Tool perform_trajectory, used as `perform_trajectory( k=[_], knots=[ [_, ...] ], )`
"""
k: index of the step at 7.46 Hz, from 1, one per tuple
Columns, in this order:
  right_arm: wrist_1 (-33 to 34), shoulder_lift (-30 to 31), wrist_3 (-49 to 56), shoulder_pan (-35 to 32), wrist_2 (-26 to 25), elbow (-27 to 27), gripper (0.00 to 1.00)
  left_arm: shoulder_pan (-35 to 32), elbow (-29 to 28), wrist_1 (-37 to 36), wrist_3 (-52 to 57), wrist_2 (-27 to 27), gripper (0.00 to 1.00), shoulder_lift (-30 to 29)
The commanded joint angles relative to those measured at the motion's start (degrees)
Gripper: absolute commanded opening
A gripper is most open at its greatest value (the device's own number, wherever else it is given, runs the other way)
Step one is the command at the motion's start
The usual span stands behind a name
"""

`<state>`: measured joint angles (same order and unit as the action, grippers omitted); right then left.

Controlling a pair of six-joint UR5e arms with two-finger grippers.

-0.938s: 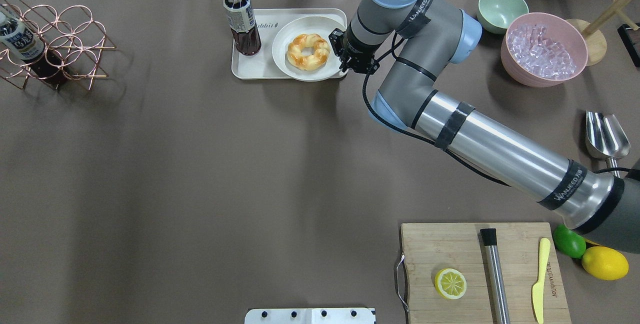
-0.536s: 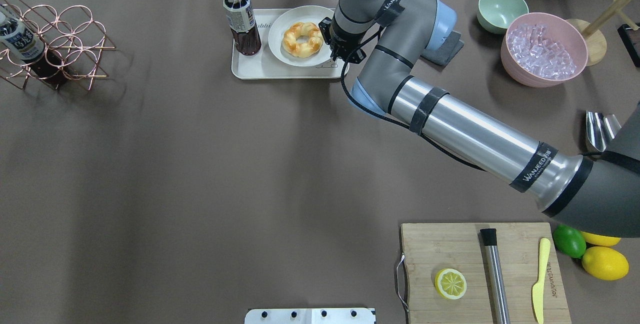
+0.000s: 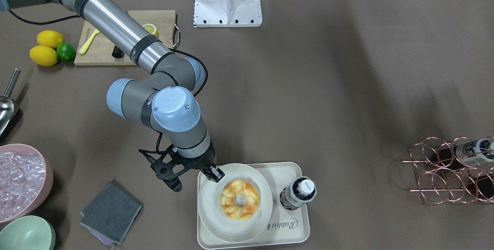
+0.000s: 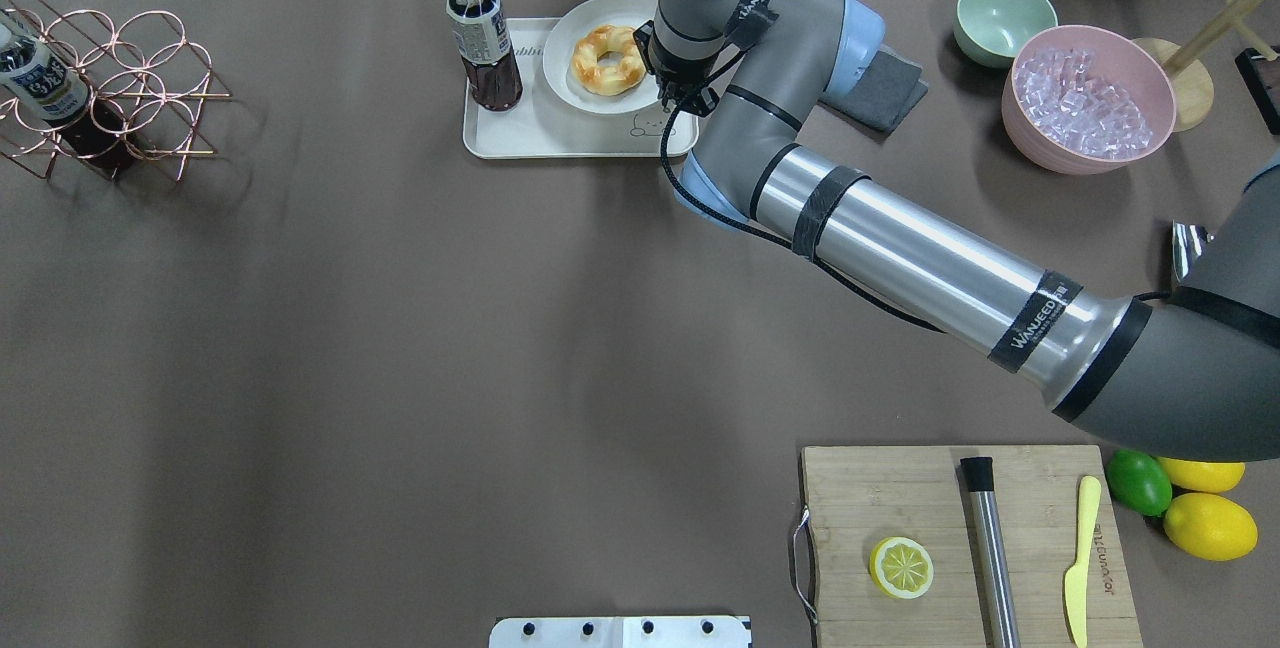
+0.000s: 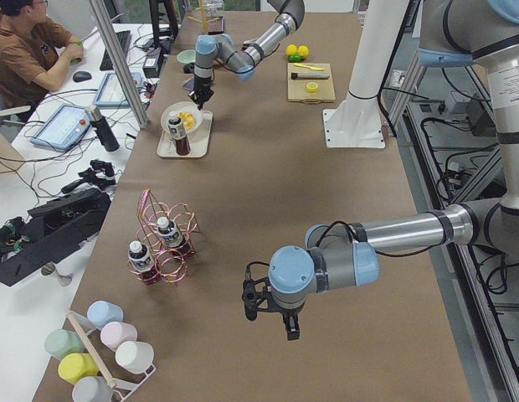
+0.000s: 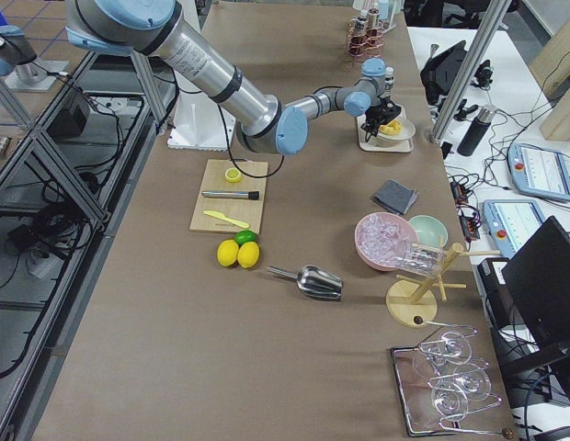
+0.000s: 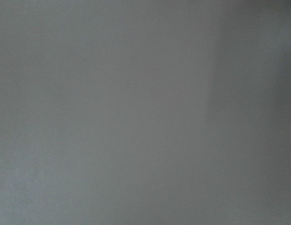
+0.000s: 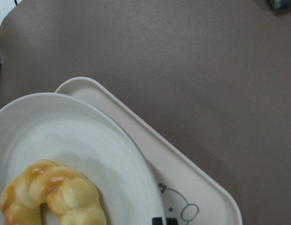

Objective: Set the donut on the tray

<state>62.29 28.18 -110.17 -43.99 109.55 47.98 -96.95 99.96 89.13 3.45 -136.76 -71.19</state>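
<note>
The donut (image 4: 588, 69), a golden braided ring, lies on a round off-white plate (image 4: 565, 80). My right gripper (image 4: 653, 68) is shut on the plate's right rim and holds it over the cream tray (image 4: 530, 130), at its far right part. The front-facing view shows the fingertips (image 3: 213, 174) on the rim, with donut (image 3: 247, 209), plate (image 3: 210, 211) and tray (image 3: 293, 234). The right wrist view shows donut (image 8: 56, 192), plate (image 8: 65, 136) and the tray's cartoon corner (image 8: 202, 187). My left gripper (image 5: 276, 322) hangs over bare table, far away; I cannot tell its state.
A dark drink bottle (image 4: 485, 43) stands on the tray's left end. A grey cloth (image 4: 880, 88), green bowl (image 4: 1003, 20) and pink bowl of ice (image 4: 1090, 98) lie to the right. A copper bottle rack (image 4: 110, 88) is far left, a cutting board (image 4: 970, 548) near front.
My right gripper has carried the plate with the donut toward the far side of the tray and slightly left. The cartoon corner of the tray has come into view.
</note>
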Motion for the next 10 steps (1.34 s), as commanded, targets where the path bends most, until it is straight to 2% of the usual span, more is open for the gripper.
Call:
perform_trajectory(
  k=[1, 3, 4, 5, 6, 7, 10],
  knots=[
    [-2.9, -0.6, -4.1, 1.5, -2.1, -1.9, 0.00, -0.9, 0.6, 0.1, 0.1, 0.0, 0.98, 0.0],
    [-3.7, -0.8, -6.2, 2.9, -2.3, -1.8, 0.00, -1.6, 0.7, 0.2, 0.1, 0.1, 0.98, 0.0],
    [-3.7, -0.9, -5.8, 2.9, -2.3, -1.5, 0.93, -1.6, 0.8, 0.2, 0.0, 0.0, 0.98, 0.0],
    [-3.4, -0.7, -3.1, 2.0, -1.3, -0.6, 1.00, -1.6, 0.6, 0.1, 0.0, 0.1, 0.98, 0.0],
    [-2.8, 0.5, 1.1, 1.0, 0.5, 2.1, 1.00, -1.6, 0.6, 0.1, 0.0, 0.1, 0.98, 0.0],
    [-0.3, 5.1, 5.3, -1.3, 6.8, 9.1, 1.00, -1.6, 0.7, 0.1, 0.0, 0.0, 0.98, 0.0],
    [11.1, 17.1, 15.6, -5.5, 12.2, 29.6, 1.00, -1.5, 0.7, 0.1, 0.0, 0.1, 0.98, -0.3]
  ],
)
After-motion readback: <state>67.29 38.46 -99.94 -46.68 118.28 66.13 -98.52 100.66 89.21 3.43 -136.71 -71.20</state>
